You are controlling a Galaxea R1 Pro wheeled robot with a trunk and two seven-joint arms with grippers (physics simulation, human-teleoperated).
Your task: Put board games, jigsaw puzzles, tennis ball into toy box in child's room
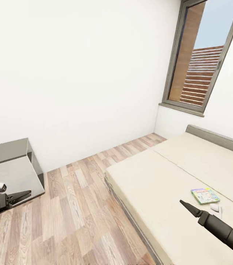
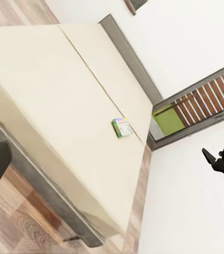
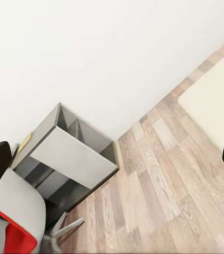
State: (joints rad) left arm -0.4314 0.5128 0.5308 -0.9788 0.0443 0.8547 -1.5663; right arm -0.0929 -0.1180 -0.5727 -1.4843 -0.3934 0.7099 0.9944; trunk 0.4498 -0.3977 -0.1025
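Head view has the left gripper (image 1: pixel 21 195) low over the wood floor (image 1: pixel 76 206), its dark fingers wide apart and holding nothing, pointed toward the bed (image 1: pixel 160 191). The right gripper (image 1: pixel 185 206) hangs above the mattress with its fingers wide open, also empty. Just beyond its tip lies a board game (image 1: pixel 205 195), the pale green-edged one, flat on the bed's near half beside the seam between the two mattress sections. A grey shelf unit (image 1: pixel 13 165) stands against the white wall behind the left arm, and a window (image 1: pixel 204 55) sits above the headboard (image 1: pixel 219 138).

The left wrist view takes in the whole bed (image 2: pixel 53 95) with the board game (image 2: pixel 121 127) near the seam. The right wrist view gives the shelf unit (image 3: pixel 69 153) from above, its compartments open, and a grey-and-red chair (image 3: pixel 14 217) beside it.
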